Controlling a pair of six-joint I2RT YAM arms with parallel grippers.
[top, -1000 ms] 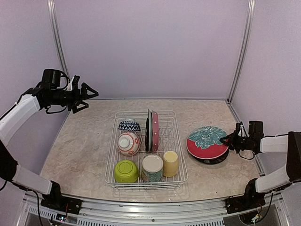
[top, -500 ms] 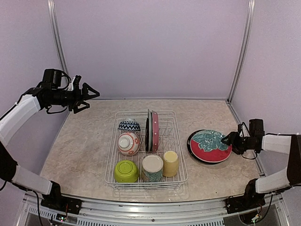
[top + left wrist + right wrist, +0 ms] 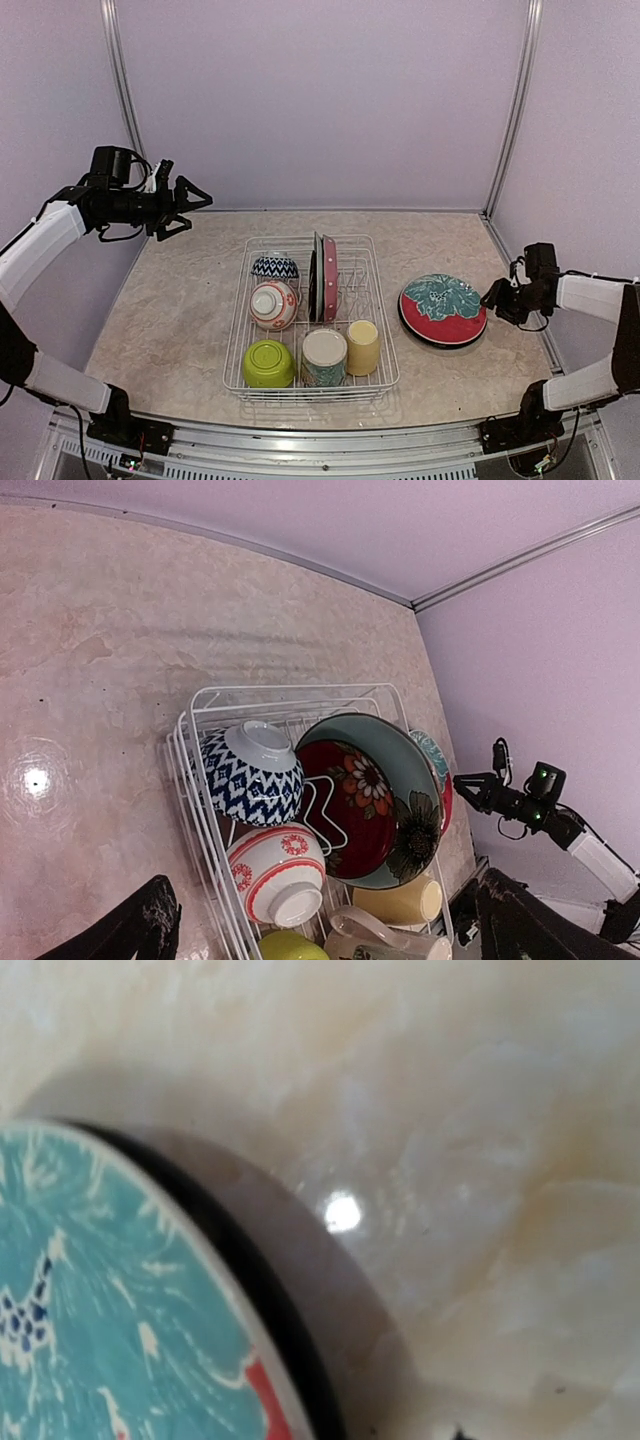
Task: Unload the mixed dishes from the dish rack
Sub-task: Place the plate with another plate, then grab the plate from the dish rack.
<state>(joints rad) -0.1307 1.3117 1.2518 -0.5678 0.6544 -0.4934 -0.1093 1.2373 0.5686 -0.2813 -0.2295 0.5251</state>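
Observation:
The white wire dish rack (image 3: 237, 335) stands mid-table. It holds a blue zigzag bowl (image 3: 274, 267), a red-white bowl (image 3: 272, 304), a lime green bowl (image 3: 268, 363), a cream-teal mug (image 3: 323, 357), a yellow cup (image 3: 362, 346) and upright plates (image 3: 322, 277). A red and teal plate (image 3: 442, 308) lies flat on a dark plate to the rack's right. My right gripper (image 3: 497, 297) is open just past that plate's right rim, apart from it. My left gripper (image 3: 190, 205) hangs open high at the left, empty. The left wrist view looks down on the rack (image 3: 186, 780) and its floral plate (image 3: 375, 800).
The back wall and a corner post (image 3: 505, 120) bound the table. The right side wall is close behind my right arm. In the right wrist view the teal plate face (image 3: 100, 1310) fills the lower left, with marbled tabletop (image 3: 480, 1160) beyond.
My right gripper opened and let go of the red and teal plate, which now lies flat on the dark plate. The gripper drew back to the right. The left arm stayed still.

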